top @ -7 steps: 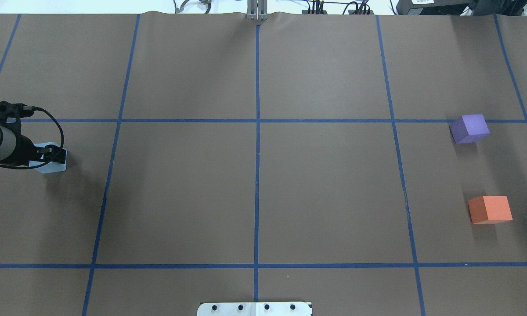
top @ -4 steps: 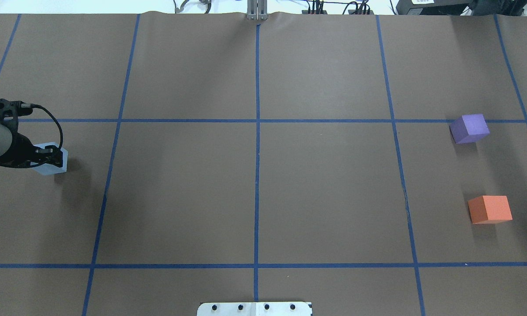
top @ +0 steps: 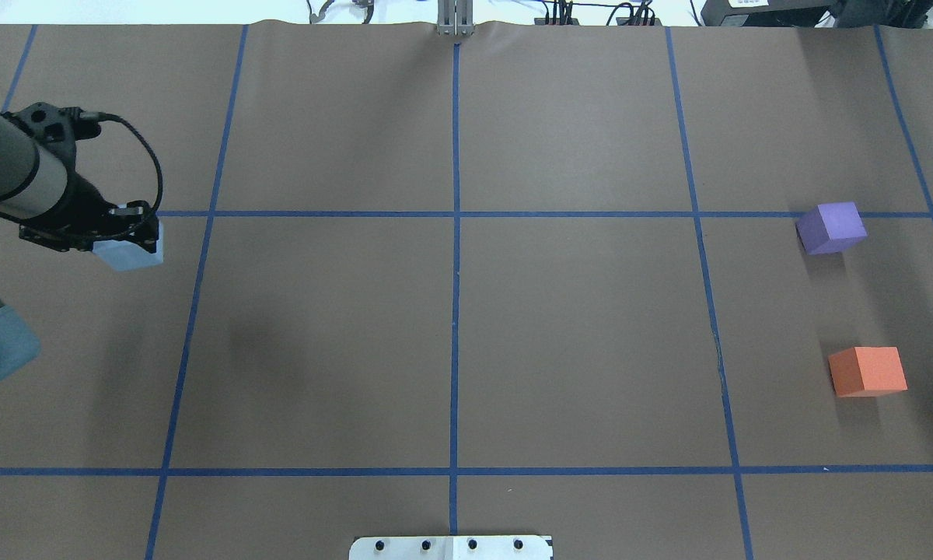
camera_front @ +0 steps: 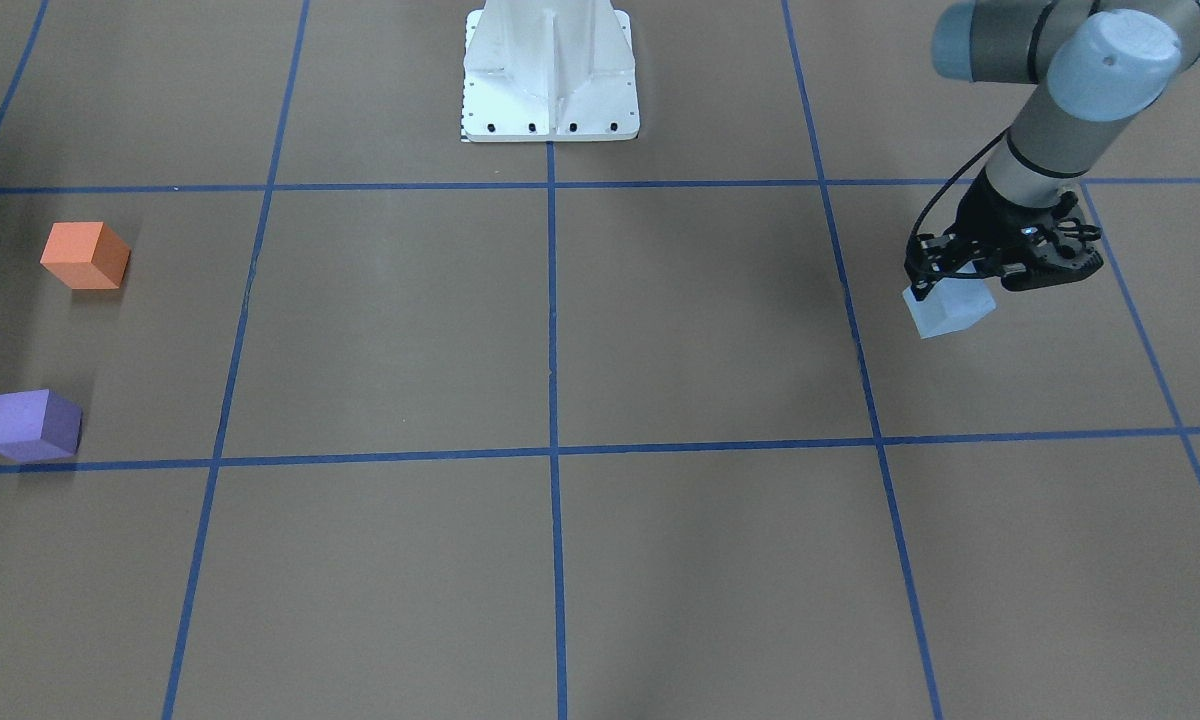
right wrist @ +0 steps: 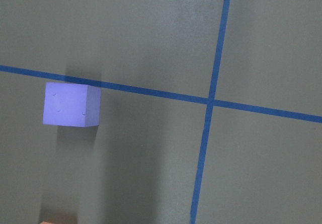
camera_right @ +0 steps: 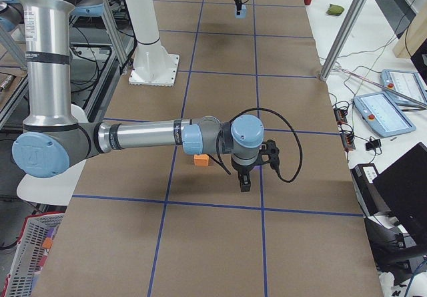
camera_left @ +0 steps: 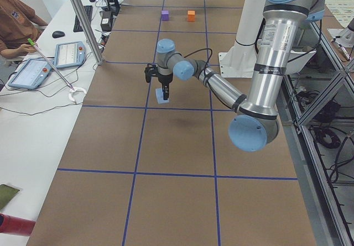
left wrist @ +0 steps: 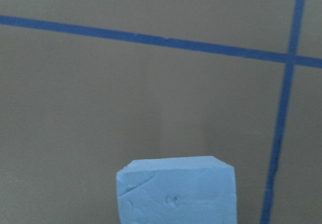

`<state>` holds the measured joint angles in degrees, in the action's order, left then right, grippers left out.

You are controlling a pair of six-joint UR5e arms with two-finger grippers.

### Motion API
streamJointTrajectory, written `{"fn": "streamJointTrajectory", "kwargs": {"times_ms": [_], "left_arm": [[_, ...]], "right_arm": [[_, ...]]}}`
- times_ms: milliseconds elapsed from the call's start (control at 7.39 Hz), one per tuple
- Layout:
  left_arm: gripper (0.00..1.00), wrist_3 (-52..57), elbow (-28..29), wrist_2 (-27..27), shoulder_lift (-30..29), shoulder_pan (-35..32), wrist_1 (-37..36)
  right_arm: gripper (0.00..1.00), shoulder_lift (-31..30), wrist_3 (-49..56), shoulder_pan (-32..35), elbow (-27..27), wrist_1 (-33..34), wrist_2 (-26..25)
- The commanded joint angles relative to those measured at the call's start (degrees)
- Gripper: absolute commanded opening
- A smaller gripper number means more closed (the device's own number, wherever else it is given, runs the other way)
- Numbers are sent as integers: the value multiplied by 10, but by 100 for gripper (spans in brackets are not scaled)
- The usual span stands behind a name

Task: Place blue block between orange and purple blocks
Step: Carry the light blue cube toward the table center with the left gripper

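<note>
Holding blue block (camera_front: 946, 312) clamped in left gripper (camera_front: 950, 286), hanging just below it; I judge it light, dentable foam: pinch opposite flat faces.

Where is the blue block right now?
The blue block hangs at the overhead view's far left, gripped by the left pincer above the table, far from the purple block and orange block on the right.
</note>
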<state>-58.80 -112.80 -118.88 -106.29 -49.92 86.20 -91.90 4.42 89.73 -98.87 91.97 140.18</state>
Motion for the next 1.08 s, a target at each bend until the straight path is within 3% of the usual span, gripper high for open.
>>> {"fn": "streamJointTrajectory", "kwargs": {"times_ms": [0, 135, 406, 541, 812, 947], "left_arm": [[0, -3, 36, 10, -182, 67, -120], [0, -4, 89, 23, -250, 92, -118], [0, -47, 254, 55, -389, 139, -84], [0, -84, 312, 59, -399, 158, -16], [0, -100, 385, 120, -400, 193, 85], [0, -101, 400, 120, -400, 200, 101]], "right_arm": [[100, 8, -26, -1, -3, 0, 4], [100, 8, -36, -3, -6, 0, 5], [100, 31, -87, -6, -12, 2, 18], [100, 52, -140, -19, -36, 9, 19], [100, 107, -201, -52, -69, 35, 19], [100, 153, -217, -61, -102, 118, 19]]}}
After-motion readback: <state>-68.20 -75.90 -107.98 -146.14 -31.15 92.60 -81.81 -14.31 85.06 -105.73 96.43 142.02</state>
